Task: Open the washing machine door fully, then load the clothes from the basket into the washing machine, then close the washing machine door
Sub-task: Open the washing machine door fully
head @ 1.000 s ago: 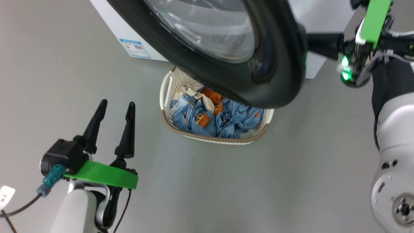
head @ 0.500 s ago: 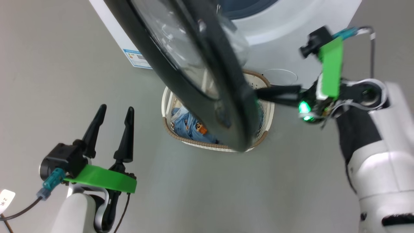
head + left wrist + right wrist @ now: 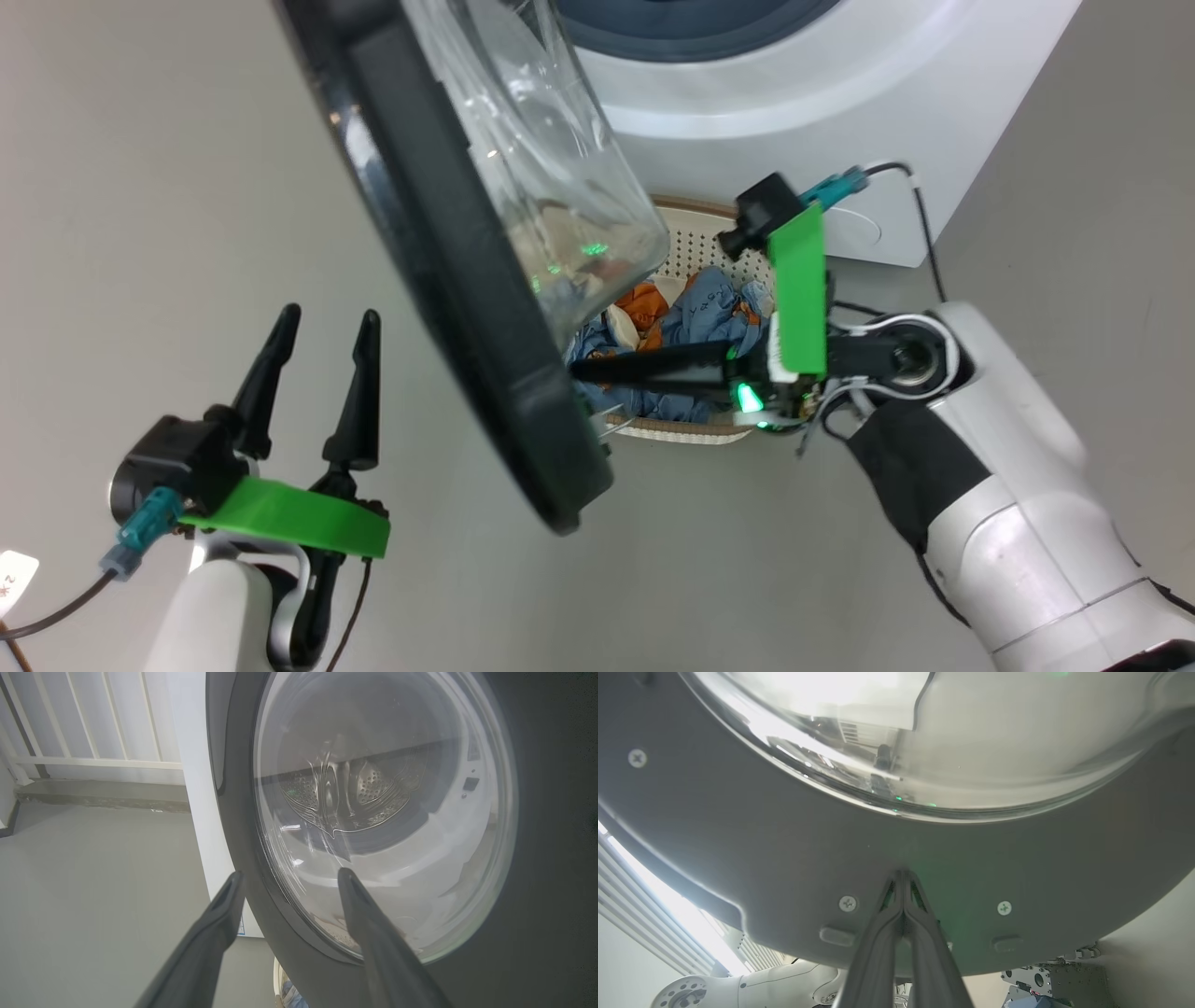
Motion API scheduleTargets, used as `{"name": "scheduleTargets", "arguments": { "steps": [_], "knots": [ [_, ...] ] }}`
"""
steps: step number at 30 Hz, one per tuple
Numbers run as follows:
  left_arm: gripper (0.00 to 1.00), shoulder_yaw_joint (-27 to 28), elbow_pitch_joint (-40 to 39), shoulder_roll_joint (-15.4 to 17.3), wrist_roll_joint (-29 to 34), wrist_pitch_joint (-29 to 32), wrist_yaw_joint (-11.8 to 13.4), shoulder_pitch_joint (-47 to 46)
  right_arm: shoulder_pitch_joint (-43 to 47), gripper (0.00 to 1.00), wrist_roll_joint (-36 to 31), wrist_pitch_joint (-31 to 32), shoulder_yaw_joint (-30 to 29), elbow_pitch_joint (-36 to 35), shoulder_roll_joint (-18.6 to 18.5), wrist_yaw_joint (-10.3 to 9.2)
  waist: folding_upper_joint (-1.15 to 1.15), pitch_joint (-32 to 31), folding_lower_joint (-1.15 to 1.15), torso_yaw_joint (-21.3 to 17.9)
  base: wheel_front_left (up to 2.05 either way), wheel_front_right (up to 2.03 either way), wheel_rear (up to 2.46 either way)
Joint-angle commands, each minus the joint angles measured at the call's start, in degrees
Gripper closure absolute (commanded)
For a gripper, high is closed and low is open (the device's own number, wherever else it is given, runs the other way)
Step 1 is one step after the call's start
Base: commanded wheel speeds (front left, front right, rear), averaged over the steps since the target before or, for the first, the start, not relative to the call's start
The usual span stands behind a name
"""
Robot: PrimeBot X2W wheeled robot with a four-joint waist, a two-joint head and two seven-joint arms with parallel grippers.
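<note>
The washing machine (image 3: 794,112) fills the top of the head view, its door (image 3: 448,280) swung out edge-on above the basket (image 3: 709,245) of clothes (image 3: 719,303) on the floor. The right gripper (image 3: 579,369), fingers pressed together, touches the door's inner rim. It should push steadily outward there, without slipping onto the glass. The left gripper (image 3: 327,317) hangs with fingers spread, empty.

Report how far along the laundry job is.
Done: the washing machine door stands swung away from the washing machine. In hand: the shut right gripper touches the door's inner rim, seemingly to push it wider; the left gripper hangs open, empty. Left: the clothes lie in the basket; loading and closing remain.
</note>
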Motion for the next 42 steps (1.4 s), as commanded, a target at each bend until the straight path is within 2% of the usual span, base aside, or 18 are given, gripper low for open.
{"name": "scheduleTargets", "arguments": {
  "steps": [1, 2, 10, 16, 27, 42],
  "knots": [
    [0.0, 2.3, -1.1, 1.3, -0.4, -0.4, -0.1, 0.5, 0.9, 1.0, 1.6, -0.6, 2.3, -2.0, 1.9, 0.1, 0.0, -0.1, 0.0, 0.1, 0.0, 0.0, 0.0],
    [0.0, 2.6, -1.0, 1.1, -0.3, -0.4, -0.1, 0.6, 0.9, 1.0, 3.3, -1.9, 5.0, -2.3, 1.9, 0.1, 0.0, -0.3, 0.0, 0.1, 0.0, 0.0, 0.0],
    [0.0, 3.6, -0.5, 0.8, -0.1, -0.4, -0.1, 0.7, -0.2, 1.0, 9.7, -8.0, 14.3, -3.1, 1.9, 0.1, 0.0, -1.1, 0.0, -0.1, 0.0, 0.0, 0.0],
    [0.0, 3.8, -0.2, 0.7, 0.1, -0.4, -0.1, 0.9, -1.3, 1.0, 13.4, -12.2, 17.4, -2.9, 1.5, 0.1, 0.0, -2.3, 0.0, -0.6, 0.0, 0.0, 0.0],
    [0.0, 5.1, 0.3, 2.2, 0.6, -0.4, -0.1, 3.5, 2.2, 1.0, 19.5, -19.4, 18.7, -6.5, -4.4, 0.1, 0.0, -7.2, 0.0, -3.1, 0.0, 0.0, 0.0],
    [0.0, 6.9, 0.1, 3.6, 1.1, -0.4, -0.1, 9.2, 8.9, 1.0, 29.2, -30.0, 24.9, -16.2, -13.3, 0.1, 0.0, -13.4, 0.0, -6.3, 0.0, 0.0, 0.0]
  ]
}}
